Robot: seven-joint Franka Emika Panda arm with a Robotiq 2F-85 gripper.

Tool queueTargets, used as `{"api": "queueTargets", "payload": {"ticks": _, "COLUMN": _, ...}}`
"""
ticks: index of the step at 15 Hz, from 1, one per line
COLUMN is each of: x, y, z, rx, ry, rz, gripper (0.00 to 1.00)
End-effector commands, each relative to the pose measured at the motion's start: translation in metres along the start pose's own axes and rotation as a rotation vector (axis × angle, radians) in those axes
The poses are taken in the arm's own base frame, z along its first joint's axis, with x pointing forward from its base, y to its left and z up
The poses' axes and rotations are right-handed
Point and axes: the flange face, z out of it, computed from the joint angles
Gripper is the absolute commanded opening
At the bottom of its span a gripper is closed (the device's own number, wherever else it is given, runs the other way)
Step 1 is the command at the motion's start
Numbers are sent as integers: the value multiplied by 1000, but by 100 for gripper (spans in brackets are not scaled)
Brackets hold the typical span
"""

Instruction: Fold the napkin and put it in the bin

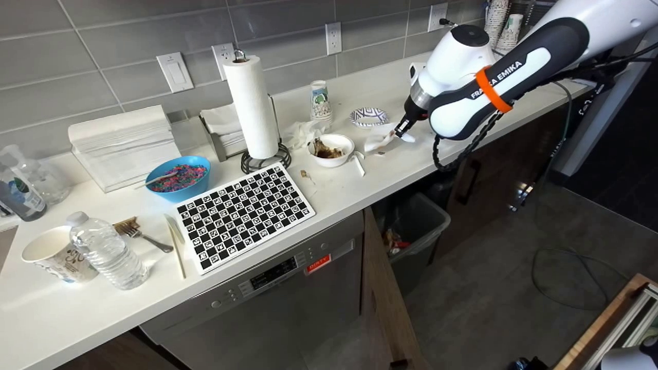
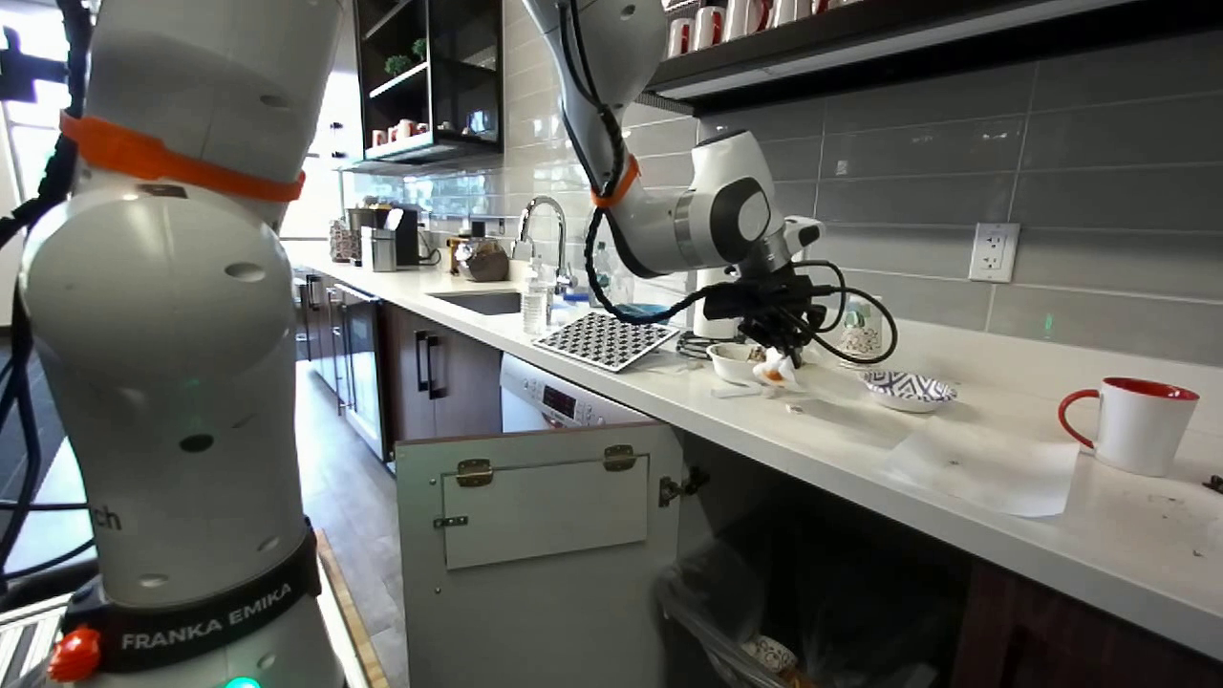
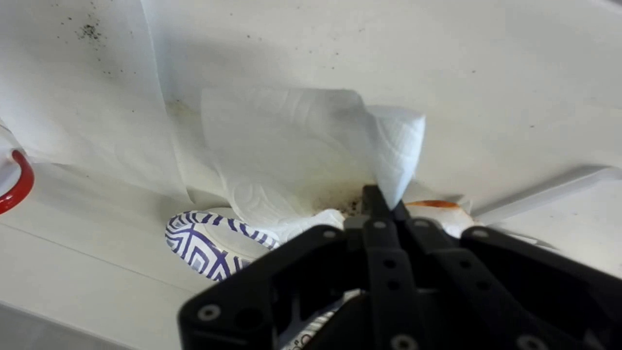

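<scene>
In an ext. view, L to R: 1 water btl. 1 blue bowl. 1 checkered board, near side close to counter front edge. 1 towel roll, upright. 1 white bowl, mostly open strip betw. it & edge. 1 patterned bowl (3 bowls tot.). Gripper pinched tight on 1 napkin, low over counter; can't tell if it touches. Cab. door open, 1 bin just R of it, below counter edge.
</scene>
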Motion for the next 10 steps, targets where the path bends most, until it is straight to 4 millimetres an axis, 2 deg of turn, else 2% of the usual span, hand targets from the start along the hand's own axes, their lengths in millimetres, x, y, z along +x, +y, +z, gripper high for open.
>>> {"api": "queueTargets", "payload": {"ticks": 1, "x": -19, "y": -20, "z": -34, "rx": 0, "ry": -22, "rz": 9, "gripper": 0}}
{"api": "queueTargets", "payload": {"ticks": 5, "x": -39, "y": -31, "z": -66, "rx": -23, "ry": -62, "rz": 27, "gripper": 0}}
{"api": "queueTargets", "payload": {"ticks": 10, "x": -81, "y": -50, "z": -96, "rx": 33, "ry": -166, "rz": 66, "gripper": 0}}
